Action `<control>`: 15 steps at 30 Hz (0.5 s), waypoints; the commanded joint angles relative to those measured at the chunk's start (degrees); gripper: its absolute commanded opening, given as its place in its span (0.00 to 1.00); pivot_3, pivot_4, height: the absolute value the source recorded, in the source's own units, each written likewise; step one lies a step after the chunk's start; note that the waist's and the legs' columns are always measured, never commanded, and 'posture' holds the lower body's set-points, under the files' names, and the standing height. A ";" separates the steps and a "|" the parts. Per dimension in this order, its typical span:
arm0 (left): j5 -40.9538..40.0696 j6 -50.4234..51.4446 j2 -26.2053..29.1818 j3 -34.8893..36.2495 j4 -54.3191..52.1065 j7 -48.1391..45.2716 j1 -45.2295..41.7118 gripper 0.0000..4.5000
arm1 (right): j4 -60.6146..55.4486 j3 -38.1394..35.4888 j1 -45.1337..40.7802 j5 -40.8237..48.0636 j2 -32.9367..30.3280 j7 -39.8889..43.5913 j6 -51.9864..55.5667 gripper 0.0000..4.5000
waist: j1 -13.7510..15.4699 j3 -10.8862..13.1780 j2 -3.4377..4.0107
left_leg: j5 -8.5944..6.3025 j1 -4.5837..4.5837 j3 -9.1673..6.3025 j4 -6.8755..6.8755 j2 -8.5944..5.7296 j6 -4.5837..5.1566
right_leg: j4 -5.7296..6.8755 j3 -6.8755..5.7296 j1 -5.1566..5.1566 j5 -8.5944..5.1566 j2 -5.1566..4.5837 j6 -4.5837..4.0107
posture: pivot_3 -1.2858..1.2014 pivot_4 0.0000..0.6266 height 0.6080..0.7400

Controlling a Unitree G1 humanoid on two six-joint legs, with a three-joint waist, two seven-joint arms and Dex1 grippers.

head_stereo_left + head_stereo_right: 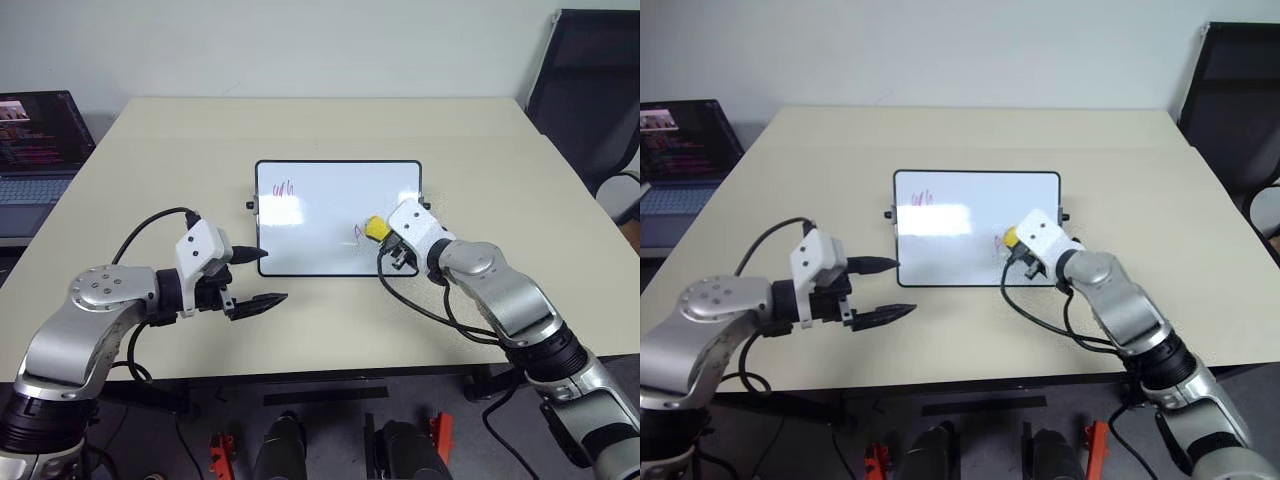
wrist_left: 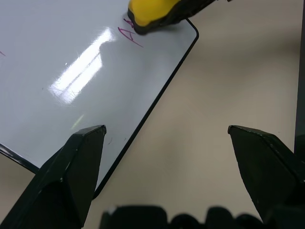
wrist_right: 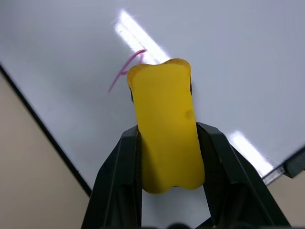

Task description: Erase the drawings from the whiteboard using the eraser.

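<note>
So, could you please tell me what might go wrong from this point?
The left gripper hovers open at the whiteboard corner without holding it, so the board may slide under wiping. The eraser in the right gripper sits on the lower drawing; the upper drawing could get missed.

The whiteboard lies at the middle of the table. One drawing sits near the board's far left corner, another toward its near right corner, with the eraser just beside it. A laptop stands beyond the table's left edge.
</note>
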 commanded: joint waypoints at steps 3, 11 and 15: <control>0.09 -1.58 -0.19 0.13 -0.09 -0.21 -1.12 1.00 | 3.34 -0.24 -2.51 -5.44 1.02 -0.92 -3.79 0.28 | 0.01 0.00 0.00 | 0.00 0.00 0.00 0.01 0.02 0.00 | 0.03 0.00 0.00 0.00 0.02 -0.01 | 0.52 0.24 1.00; 0.40 -2.55 0.14 0.50 1.23 -0.24 -0.51 1.00 | 5.92 2.97 -3.72 -8.47 1.06 5.31 -5.97 0.28 | 0.00 0.00 -0.01 | 0.05 0.08 0.00 0.09 0.02 0.02 | 0.34 0.02 -0.04 -0.02 0.02 -0.01 | 0.52 0.24 1.00; 0.44 -2.73 0.28 0.85 1.39 -0.22 -0.18 1.00 | 5.67 5.09 -2.95 -11.24 -0.63 8.38 -6.74 0.28 | -0.01 -0.01 -0.01 | 0.05 0.09 0.00 0.09 0.02 0.02 | 0.35 0.04 -0.04 -0.03 0.03 -0.01 | 0.52 0.24 1.00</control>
